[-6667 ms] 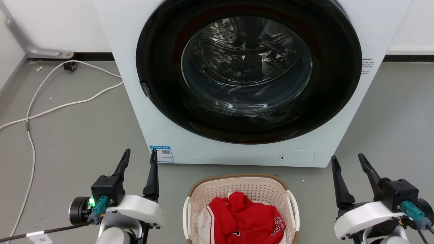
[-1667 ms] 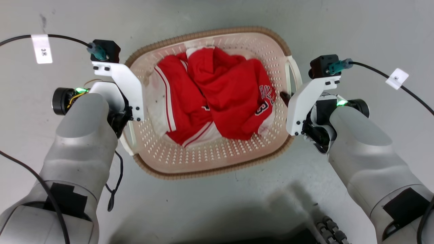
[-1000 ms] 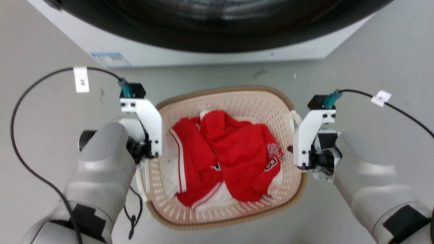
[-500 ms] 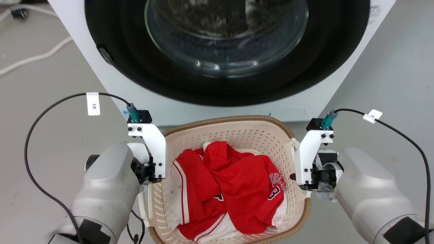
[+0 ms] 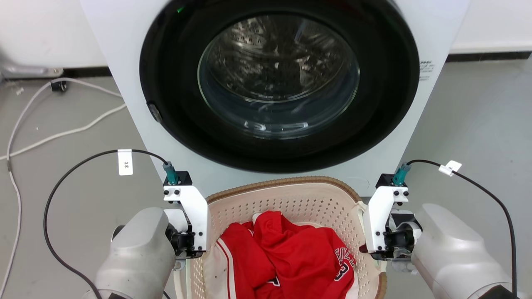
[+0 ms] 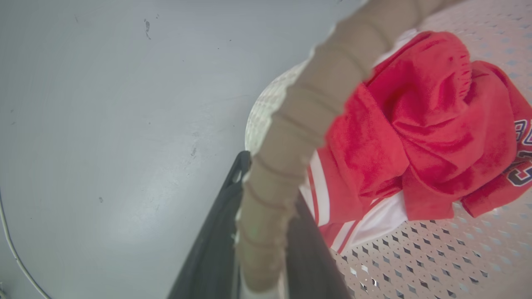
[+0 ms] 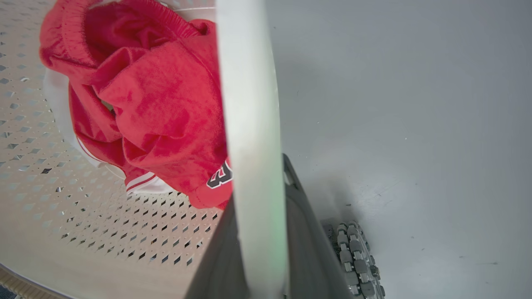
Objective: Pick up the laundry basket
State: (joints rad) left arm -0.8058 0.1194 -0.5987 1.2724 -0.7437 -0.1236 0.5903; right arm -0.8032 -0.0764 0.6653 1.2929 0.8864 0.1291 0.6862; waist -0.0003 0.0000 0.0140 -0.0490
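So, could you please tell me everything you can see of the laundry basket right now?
The laundry basket is cream plastic with perforated walls, a brown woven-look rim and white side handles. It is upright before the washer, holding crumpled red-and-white clothes. The left gripper clamps its rim, the right gripper a handle.

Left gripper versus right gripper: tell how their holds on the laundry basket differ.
The left gripper clamps the brown woven rim; the right gripper clamps the white side handle. The left sits at the laundry basket's left side, the right opposite. Both are shut on it.
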